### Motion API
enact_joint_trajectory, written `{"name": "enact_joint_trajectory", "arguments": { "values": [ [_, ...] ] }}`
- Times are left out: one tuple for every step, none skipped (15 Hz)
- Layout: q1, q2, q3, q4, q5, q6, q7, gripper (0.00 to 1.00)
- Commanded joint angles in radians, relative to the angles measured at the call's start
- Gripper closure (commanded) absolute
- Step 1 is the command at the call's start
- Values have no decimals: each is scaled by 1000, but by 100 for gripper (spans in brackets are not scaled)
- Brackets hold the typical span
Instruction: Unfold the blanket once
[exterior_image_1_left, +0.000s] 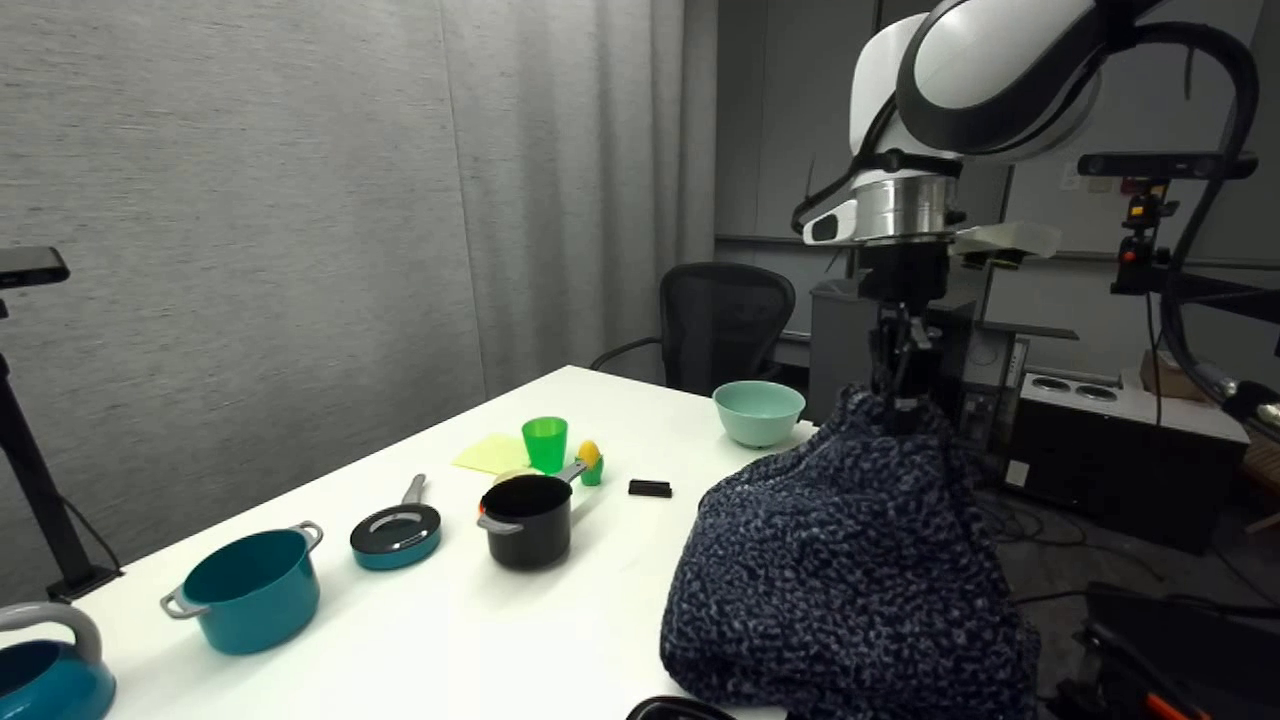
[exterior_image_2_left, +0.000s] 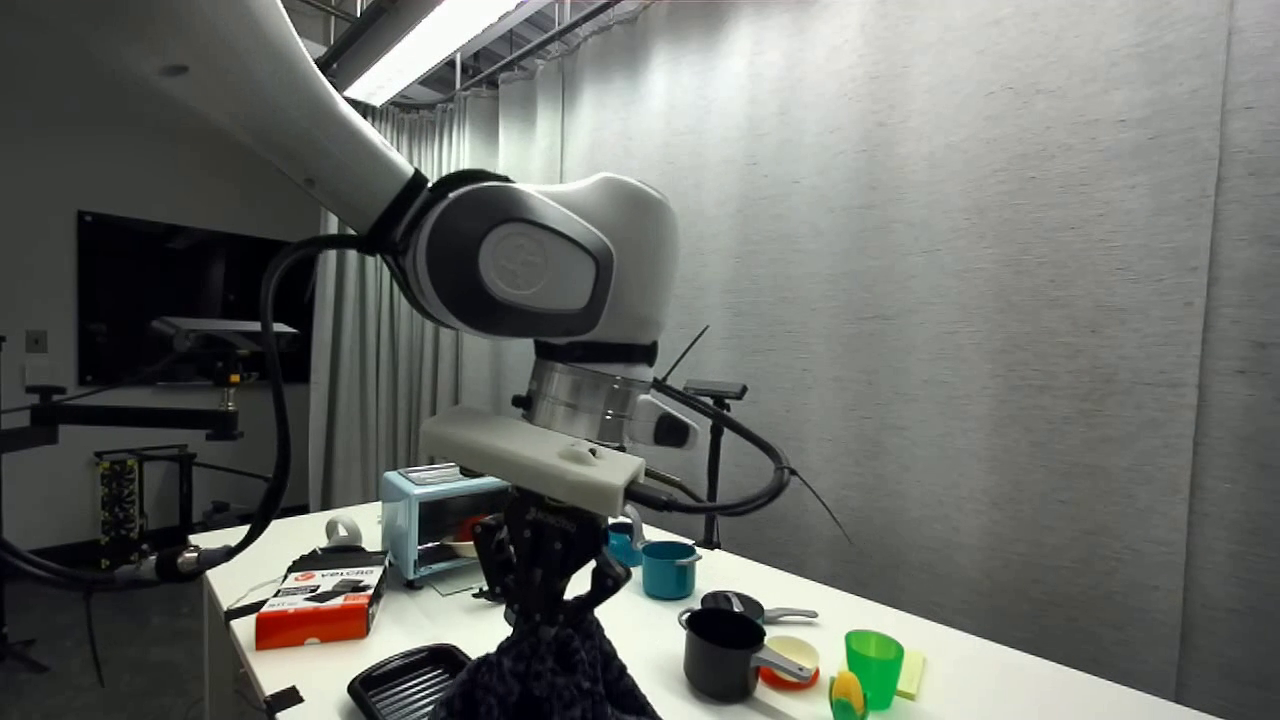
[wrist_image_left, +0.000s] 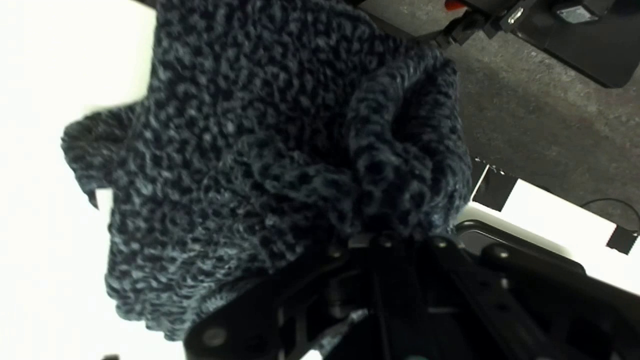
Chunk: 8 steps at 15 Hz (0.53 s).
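The blanket (exterior_image_1_left: 840, 580), dark navy with light speckles, rises to a peak under my gripper (exterior_image_1_left: 905, 405). From that pinched top it drapes down and spreads over the near right part of the white table (exterior_image_1_left: 420, 640), by the edge. My fingers are shut on its bunched upper part, and the fingertips are sunk in the cloth. Seen from the wrist, folds of the blanket (wrist_image_left: 250, 125) fill the middle beyond the gripper (wrist_image_left: 385, 242), with floor to the right. Only the gathered top of the blanket (exterior_image_2_left: 545, 680) shows at the bottom of an exterior view.
A mint bowl (exterior_image_1_left: 760, 415) stands close behind the blanket. Across the table are a black pot (exterior_image_1_left: 530, 530), a small pan (exterior_image_1_left: 395, 540), a teal pot (exterior_image_1_left: 255, 600) and a green cup (exterior_image_1_left: 545, 445). A black ridged tray (exterior_image_2_left: 410, 685), a toaster oven (exterior_image_2_left: 440, 520) and a box (exterior_image_2_left: 325, 600) also stand there.
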Motion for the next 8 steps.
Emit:
{"name": "enact_joint_trajectory", "arguments": {
  "values": [
    [106, 43, 71, -3, 35, 118, 68, 98],
    [131, 64, 90, 5, 50, 151, 92, 98],
    [152, 84, 104, 13, 69, 179, 106, 98],
    [170, 100, 112, 17, 99, 206, 105, 98],
    [184, 114, 117, 22, 137, 224, 94, 98],
    [197, 125, 116, 28, 207, 229, 54, 98],
    [205, 131, 114, 33, 278, 229, 9, 98],
    [211, 134, 110, 40, 362, 216, -51, 98]
  ]
}}
